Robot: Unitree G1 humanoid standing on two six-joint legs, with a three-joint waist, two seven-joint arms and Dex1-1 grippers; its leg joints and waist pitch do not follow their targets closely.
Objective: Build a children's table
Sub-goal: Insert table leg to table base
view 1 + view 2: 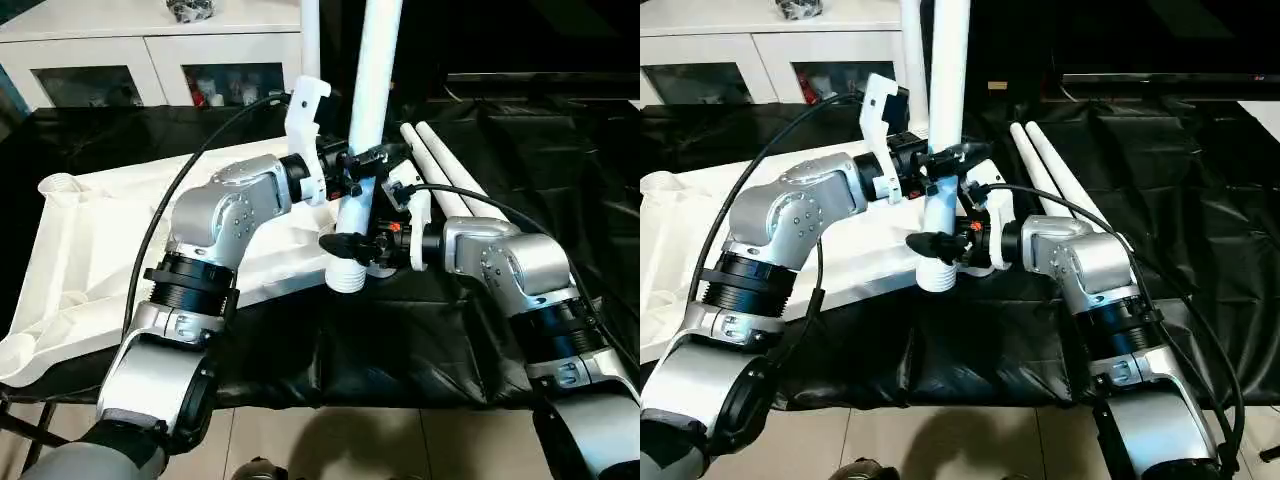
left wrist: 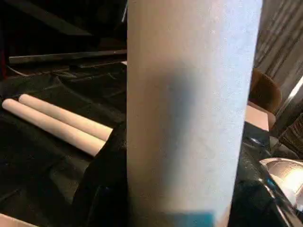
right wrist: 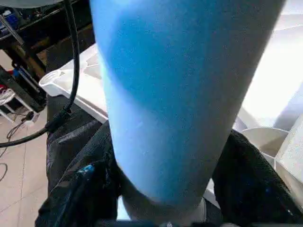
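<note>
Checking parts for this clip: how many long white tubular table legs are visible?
4: one upright leg held by both grippers, one upright leg behind it, two lying legs on black cloth. None evidently hidden.

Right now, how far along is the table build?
One leg already appears to stand upright behind. In hand: both grippers, left above right, clamp a second leg upright, its ridged end just off the tabletop edge. Left: seat it, then two legs lying on the black cover.
</note>
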